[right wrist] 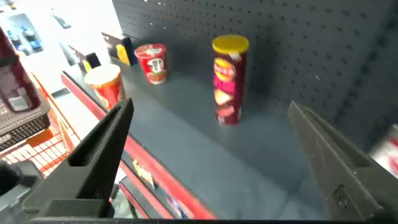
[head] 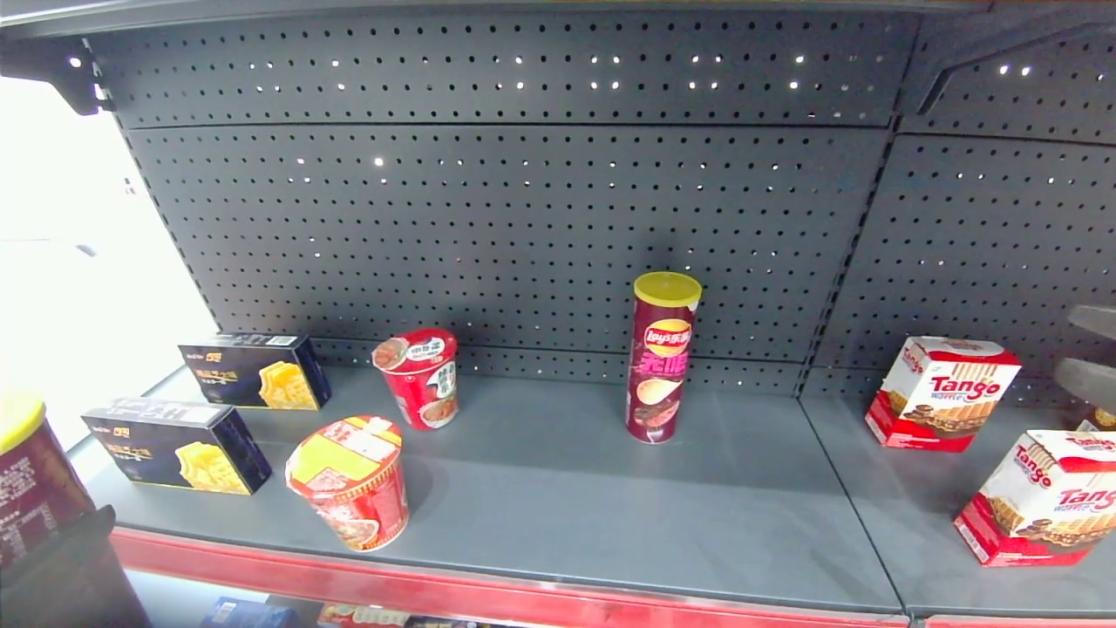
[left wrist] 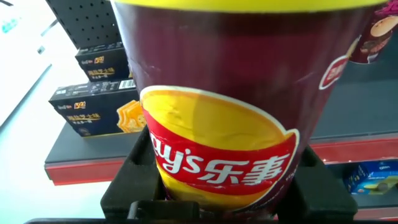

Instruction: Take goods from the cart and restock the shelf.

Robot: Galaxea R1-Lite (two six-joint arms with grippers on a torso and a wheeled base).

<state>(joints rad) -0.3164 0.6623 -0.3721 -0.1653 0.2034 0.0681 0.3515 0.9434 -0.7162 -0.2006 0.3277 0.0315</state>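
A grey metal shelf [head: 558, 506] runs along in front of the robot, backed by a dark pegboard [head: 506, 227] with light shining through some of its holes. A red strip [head: 436, 589] edges the front of the deck.

One chip can [head: 665, 356] stands upright near the back panel, roughly mid-shelf. Everything else is placed from it:

- **Back cup:** a red noodle cup [head: 421, 377] sits to its left, also near the back.
- **Front cup:** a second noodle cup [head: 350, 481] is farther left and close to the front edge.
- **Dark boxes:** two dark boxes lie beyond the cups, one at the back [head: 255, 371] and one nearer the front [head: 179, 445].
- **Neighbouring bay:** to the can's right, past the upright seam [head: 837, 288], two red-and-white wafer boxes rest tilted [head: 944, 392] [head: 1042, 497].

Off the shelf's left end, far from the standing can, the room is bright and white. An orange wire cart [right wrist: 46, 146] sits in that direction, in front of the shelf.

The left gripper [left wrist: 227, 186] clamps a second chip can, the held can [left wrist: 230, 124], upright off the shelf's front-left corner. This held can is well apart from the standing one. The right gripper [right wrist: 214, 162] hangs well to the right of the standing can with its fingers spread wide and nothing between them.
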